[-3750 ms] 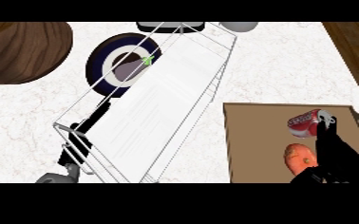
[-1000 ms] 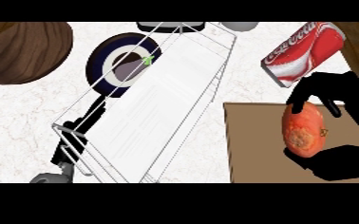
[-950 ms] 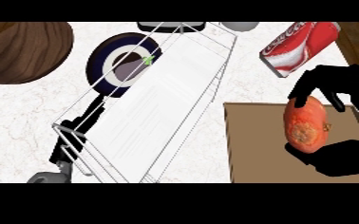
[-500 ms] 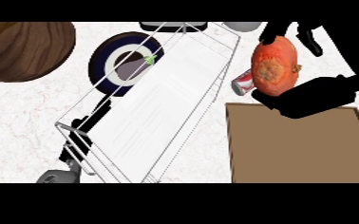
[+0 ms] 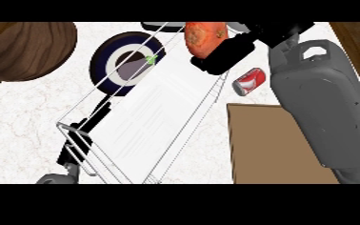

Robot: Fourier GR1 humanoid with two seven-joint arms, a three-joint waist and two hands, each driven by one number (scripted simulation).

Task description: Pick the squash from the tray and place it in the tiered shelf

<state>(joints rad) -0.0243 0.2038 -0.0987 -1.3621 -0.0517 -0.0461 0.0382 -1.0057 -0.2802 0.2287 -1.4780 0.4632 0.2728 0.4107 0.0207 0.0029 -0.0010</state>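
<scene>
I've got the squash (image 5: 203,37) wrapped in my right hand (image 5: 228,55), carried off the tray (image 5: 281,143) and hanging over the far end of the tiered shelf (image 5: 151,119) — held high, I judge, so it clears the wire rim before going down. A red soda can (image 5: 249,81) lies on the tabletop (image 5: 35,109) just beside the shelf, between it and the tray. A dark plate (image 5: 126,69) shows through the shelf's wires; a wooden bowl (image 5: 32,50) sits well apart. My left hand is at the near end of the shelf.

The right hand (image 5: 228,52) curls round the orange squash (image 5: 204,37), holding it over the wire tiered shelf (image 5: 151,119). A red can (image 5: 249,81) lies on the tabletop (image 5: 28,105) beside the brown tray (image 5: 271,145)
</scene>
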